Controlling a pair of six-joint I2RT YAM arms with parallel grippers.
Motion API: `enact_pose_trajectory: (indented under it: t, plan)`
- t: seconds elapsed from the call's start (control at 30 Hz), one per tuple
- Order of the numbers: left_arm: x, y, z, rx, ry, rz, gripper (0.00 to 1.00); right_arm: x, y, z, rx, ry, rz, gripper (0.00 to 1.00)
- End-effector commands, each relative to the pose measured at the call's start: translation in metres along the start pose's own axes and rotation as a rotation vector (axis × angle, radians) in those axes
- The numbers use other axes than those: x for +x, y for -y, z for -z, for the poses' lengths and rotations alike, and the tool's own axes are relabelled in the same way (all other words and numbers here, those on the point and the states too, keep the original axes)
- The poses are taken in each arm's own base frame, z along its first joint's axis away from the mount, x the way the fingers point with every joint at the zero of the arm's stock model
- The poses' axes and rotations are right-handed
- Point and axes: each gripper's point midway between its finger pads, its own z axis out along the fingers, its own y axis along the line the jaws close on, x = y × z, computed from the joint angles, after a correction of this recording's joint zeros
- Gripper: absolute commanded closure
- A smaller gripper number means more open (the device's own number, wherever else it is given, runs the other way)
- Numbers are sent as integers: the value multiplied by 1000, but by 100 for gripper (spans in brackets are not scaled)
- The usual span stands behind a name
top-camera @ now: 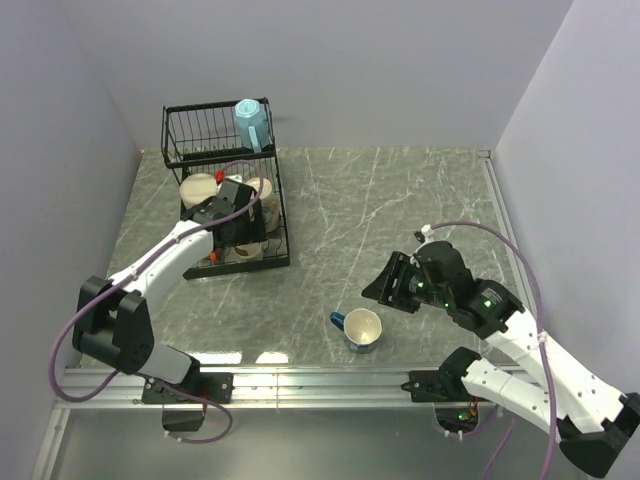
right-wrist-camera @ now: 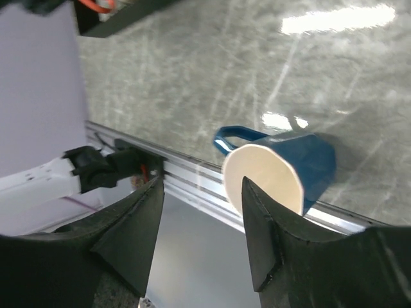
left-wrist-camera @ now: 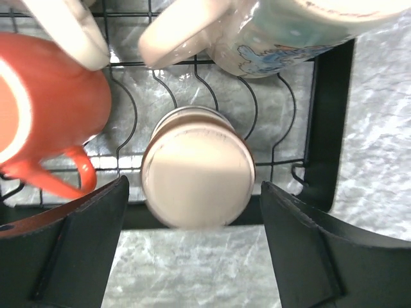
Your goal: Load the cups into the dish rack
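Observation:
The black wire dish rack (top-camera: 176, 137) stands at the back left. A light blue cup (top-camera: 252, 124) sits on its upper shelf and cream cups (top-camera: 198, 187) on the lower tier. My left gripper (top-camera: 240, 232) hangs over that tier, open. Its fingers (left-wrist-camera: 96, 237) flank an upturned cream cup (left-wrist-camera: 196, 170) with a thin gap on each side. An orange-red cup (left-wrist-camera: 45, 109) and a cup with a blue drawing (left-wrist-camera: 289, 32) rest beside it. A dark blue cup (top-camera: 362, 330) stands upright near the front edge. My right gripper (top-camera: 374, 290) hovers just behind it, open and empty, the dark blue cup (right-wrist-camera: 302, 167) beyond its right finger.
An aluminium rail (top-camera: 320, 380) runs along the table's front edge, close to the dark blue cup. Walls close in the left, back and right sides. Grey marbled tabletop (top-camera: 400, 200) lies between the rack and the right arm.

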Motion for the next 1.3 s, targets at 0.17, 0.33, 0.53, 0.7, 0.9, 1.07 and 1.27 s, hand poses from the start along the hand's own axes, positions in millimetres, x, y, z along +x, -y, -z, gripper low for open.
enact_pose_trajectory:
  t: [0.17,0.33,0.53,0.7,0.9,1.07,1.27]
  plan:
    - [-47,6,61,67,135,72,9,14,44,-8,252,-66,57,46]
    - [-57,9,82,105,164,96,10,22,58,-3,321,-77,88,46]
    - [-64,23,105,202,167,132,12,41,57,-14,303,-124,94,46]
    - [-59,37,115,288,126,140,14,47,64,-27,339,-132,88,47]
    - [-50,39,130,342,110,156,15,44,79,-36,438,-123,111,52]
    - [-44,37,138,352,95,157,16,51,84,-48,462,-152,130,62]
    - [-49,35,154,358,105,162,14,59,85,-59,471,-173,139,83]
